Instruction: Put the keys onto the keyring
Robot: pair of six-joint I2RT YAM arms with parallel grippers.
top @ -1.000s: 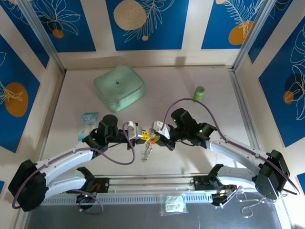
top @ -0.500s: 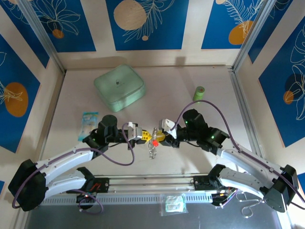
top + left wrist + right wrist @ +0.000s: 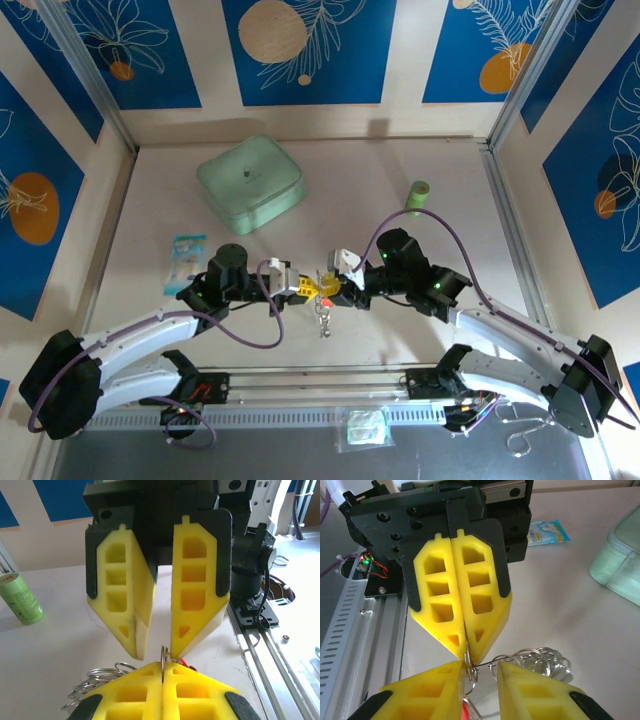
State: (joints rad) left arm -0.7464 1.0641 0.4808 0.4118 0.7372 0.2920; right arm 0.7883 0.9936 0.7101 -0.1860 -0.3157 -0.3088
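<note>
My left gripper is shut on the thin metal ring of the keyring, clamped edge-on between its yellow fingertips. The right gripper meets it tip to tip, open, its jaws straddling the ring. In the right wrist view my right gripper has its left finger touching the ring, and the left gripper is shut above it. The red-headed key hangs just under the ring. The silver chain loop trails to the side and dangles below both grippers.
A pale green pouch lies at the back left and a small green roll at the back right. A blue-and-white packet lies left of the left arm. A metal rail runs along the table's near edge.
The right gripper has gone from shut to open, pulled back to the right, then edged in towards the left gripper again. The hanging chain shifted slightly right. The left gripper stayed shut.
</note>
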